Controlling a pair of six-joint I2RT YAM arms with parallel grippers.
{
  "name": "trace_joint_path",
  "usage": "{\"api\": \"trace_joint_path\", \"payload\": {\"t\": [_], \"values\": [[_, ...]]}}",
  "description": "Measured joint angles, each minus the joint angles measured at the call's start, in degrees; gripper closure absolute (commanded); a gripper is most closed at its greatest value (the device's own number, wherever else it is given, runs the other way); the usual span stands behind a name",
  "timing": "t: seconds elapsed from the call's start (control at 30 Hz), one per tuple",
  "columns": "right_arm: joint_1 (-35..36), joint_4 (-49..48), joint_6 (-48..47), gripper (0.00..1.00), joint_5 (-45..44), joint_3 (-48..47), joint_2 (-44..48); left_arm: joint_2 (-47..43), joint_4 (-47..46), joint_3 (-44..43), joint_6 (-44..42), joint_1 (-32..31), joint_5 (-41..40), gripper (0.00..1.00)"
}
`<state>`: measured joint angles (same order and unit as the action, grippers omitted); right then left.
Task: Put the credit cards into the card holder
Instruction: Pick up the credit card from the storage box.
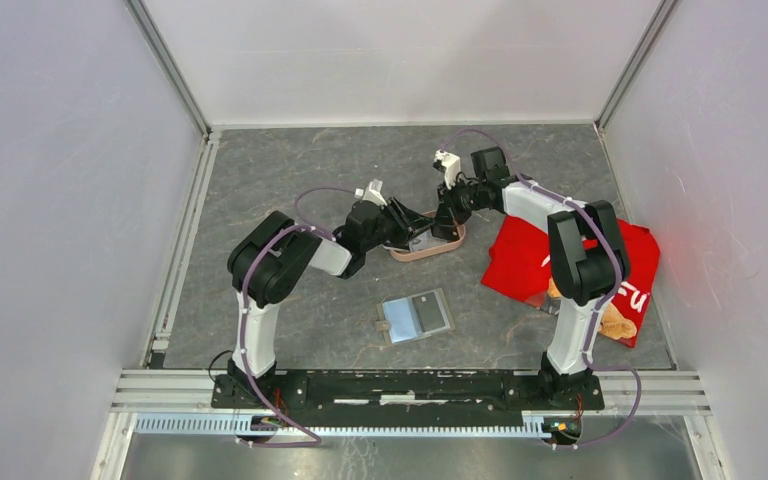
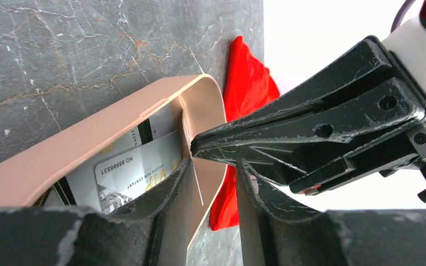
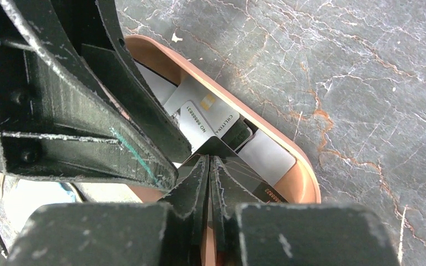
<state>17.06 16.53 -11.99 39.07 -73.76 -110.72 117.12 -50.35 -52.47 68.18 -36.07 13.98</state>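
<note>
Step in hand, as judged: extracting one card from the pink tray (image 1: pixel 442 254). The other credit cards (image 3: pixel 211 119) are lying inside the tray. The right hand (image 3: pixel 209 162) is holding a dark card up above them, fingers nearly together. The left hand (image 2: pixel 213 166) is straddling the edge of that card, fingers apart. The card holder (image 1: pixel 415 317) is lying open, well apart from the tray. Next move is calling for a clean pinch on one card edge.

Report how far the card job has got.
Done: the card holder lies open on the table; whether it holds a card, I cannot tell. In hand: the left pincer and right pincer meet at the end of the pink tray, a dark card lifted up in the right pincer. Left: the credit cards lying in that tray.
</note>
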Motion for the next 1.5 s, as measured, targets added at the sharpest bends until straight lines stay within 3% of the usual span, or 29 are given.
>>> {"api": "trace_joint_path", "payload": {"t": [0.37, 0.57, 0.73, 0.97, 1.1, 1.33, 1.5], "values": [[-1.1, -2.2, 2.2, 0.83, 0.2, 2.6, 1.6, 4.2, -9.6, 1.2, 6.2, -0.4, -3.7, 0.61], [-1.8, -2.6, 2.3, 0.82, 0.9, 3.1, 3.1, 5.2, -10.9, 0.9, 7.3, -1.1, -3.5, 0.61], [-2.6, -2.3, 1.0, 0.81, 1.0, 3.1, 4.4, 5.2, -10.4, -0.3, 7.3, -1.4, -3.3, 0.67], [-3.4, -0.6, -2.4, 0.80, 1.0, 3.1, 5.7, 5.2, -2.2, -3.9, 4.5, -1.7, -2.9, 0.81], [-4.0, 0.6, -4.0, 0.79, 1.0, 3.1, 6.8, 5.2, 3.3, -6.4, 0.7, -1.9, -2.8, 0.98], [-5.2, 2.9, -7.9, 0.69, 1.3, 3.1, 10.5, 3.5, 10.4, -7.2, -7.6, -1.9, -2.7, 0.98], [-5.6, 3.9, -11.3, 0.63, 2.6, 3.2, 15.4, -2.8, 17.0, -9.5, -15.2, -1.9, -3.1, 0.98]]}}
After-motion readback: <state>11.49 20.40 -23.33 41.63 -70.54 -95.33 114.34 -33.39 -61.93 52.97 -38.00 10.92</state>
